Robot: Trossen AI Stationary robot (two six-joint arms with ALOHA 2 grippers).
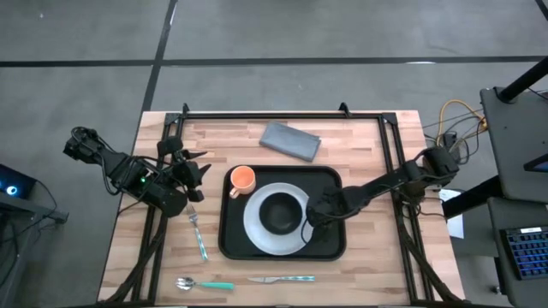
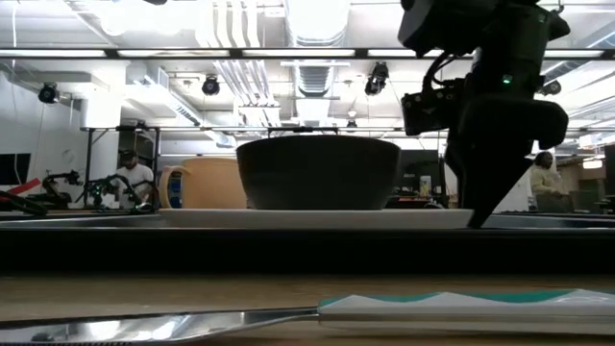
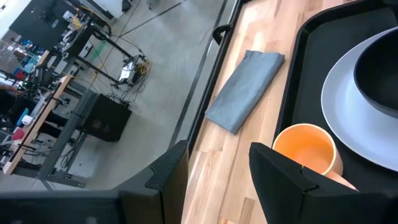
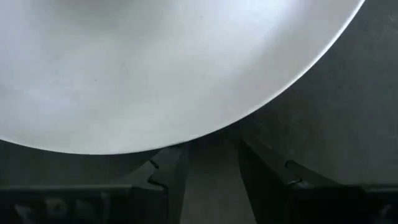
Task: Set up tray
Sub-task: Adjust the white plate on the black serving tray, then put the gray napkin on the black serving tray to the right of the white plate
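**Right gripper low at the plate's rim; a knock is the risk**

Wooden slats make up the surface (image 1: 368, 265), and the tray (image 1: 330, 248) is seen at its centre in the high view. On the tray a white plate (image 1: 257, 231) carries a black bowl (image 1: 281, 212), with an orange cup (image 1: 243, 179) at the plate's 10 o'clock. A grey napkin (image 1: 290, 140) is left off the tray at its 12 o'clock; a fork (image 1: 198, 235) is laid out toward 9 to 8 o'clock, a spoon (image 1: 204, 284) and a knife (image 1: 281, 279) toward 7 and 6 o'clock.

The right gripper (image 1: 310, 216) is held down at the plate's 3 o'clock edge, jaws parted, nothing grasped; in its wrist view the rim is seen just ahead of the fingertips (image 4: 163, 171). The left gripper (image 1: 195, 175) is parked at the tray's 9 o'clock, released and empty.

From here, the plate could be nudged or tipped if the rim is caught while the arm is moved, and the bowl would be shifted with it.
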